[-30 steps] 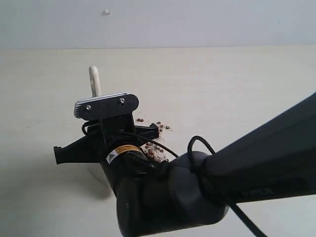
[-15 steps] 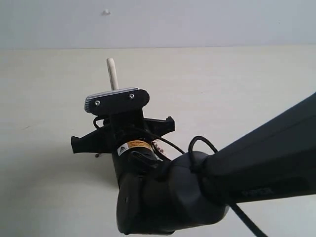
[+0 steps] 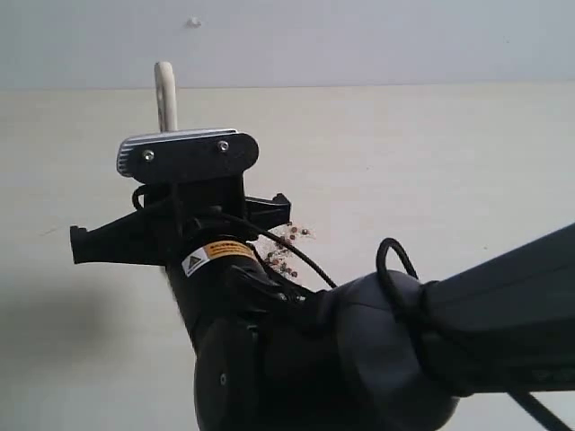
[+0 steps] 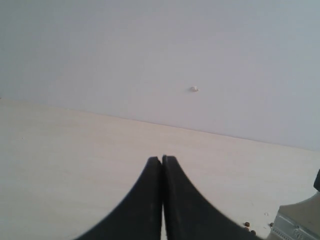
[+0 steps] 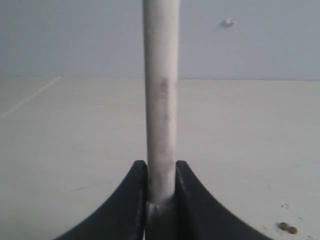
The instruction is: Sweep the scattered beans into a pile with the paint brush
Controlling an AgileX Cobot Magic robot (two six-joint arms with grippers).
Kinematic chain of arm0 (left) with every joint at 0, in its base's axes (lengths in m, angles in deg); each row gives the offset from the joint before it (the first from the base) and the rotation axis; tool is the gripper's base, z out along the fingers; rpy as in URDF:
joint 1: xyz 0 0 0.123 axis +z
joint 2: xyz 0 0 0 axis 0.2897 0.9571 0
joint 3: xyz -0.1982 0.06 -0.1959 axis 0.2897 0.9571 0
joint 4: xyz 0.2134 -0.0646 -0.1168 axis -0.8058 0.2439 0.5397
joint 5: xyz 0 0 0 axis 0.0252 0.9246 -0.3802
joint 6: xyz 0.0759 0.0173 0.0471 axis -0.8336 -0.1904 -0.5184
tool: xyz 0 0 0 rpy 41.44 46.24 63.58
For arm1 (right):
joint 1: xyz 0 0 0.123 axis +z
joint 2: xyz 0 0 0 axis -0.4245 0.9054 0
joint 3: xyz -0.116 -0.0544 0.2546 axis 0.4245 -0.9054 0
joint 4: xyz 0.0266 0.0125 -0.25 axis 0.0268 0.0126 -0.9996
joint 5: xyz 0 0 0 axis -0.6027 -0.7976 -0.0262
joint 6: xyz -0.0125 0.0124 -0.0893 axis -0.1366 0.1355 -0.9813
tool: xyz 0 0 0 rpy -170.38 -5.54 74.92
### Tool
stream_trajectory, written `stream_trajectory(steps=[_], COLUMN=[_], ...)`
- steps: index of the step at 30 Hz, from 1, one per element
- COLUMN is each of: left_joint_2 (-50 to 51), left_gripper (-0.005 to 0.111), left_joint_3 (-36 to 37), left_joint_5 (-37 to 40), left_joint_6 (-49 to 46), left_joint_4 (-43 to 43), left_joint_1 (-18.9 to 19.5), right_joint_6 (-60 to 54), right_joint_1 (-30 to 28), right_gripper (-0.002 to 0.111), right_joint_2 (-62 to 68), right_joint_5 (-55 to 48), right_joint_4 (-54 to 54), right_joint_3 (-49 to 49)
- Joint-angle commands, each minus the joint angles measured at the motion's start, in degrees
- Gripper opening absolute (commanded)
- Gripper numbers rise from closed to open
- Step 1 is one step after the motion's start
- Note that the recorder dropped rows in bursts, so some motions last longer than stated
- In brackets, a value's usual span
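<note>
Beans (image 3: 292, 235) partly behind bulky right arm (image 3: 359, 359), paint brush (image 3: 165, 94) upright above

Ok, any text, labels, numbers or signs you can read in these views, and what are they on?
No words or numbers can be read in any view.
The sticker on the right arm: a yellow band and a small triangle sign on white; its print is too small and blurred to read.
The paint brush, table and wall: no marking visible.
</note>
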Motion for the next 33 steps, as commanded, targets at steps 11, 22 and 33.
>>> stream_trajectory(steps=[11,22,33], left_joint_2=[-0.37,-0.37,-0.37], left_gripper=[0.0,0.0,0.0], left_joint_3=[0.19,0.19,0.19], left_joint_5=[-0.15,-0.15,-0.15], left_joint_6=[0.54,0.54,0.54], left_joint_4=[-0.28,-0.28,-0.28], left_joint_1=[-0.39,-0.39,-0.39], right_joint_6=[10.05,-0.66,0.82], right_joint_1=[-0.14,-1.66,-5.53], right_gripper=[0.0,0.0,0.0], right_joint_2=[12.16,15.42,15.42], right_joint_5=[2.76,2.73,-1.83], right_joint_4=[-5.56,4.03,8.39], right_joint_3=[11.86,18.89,19.13])
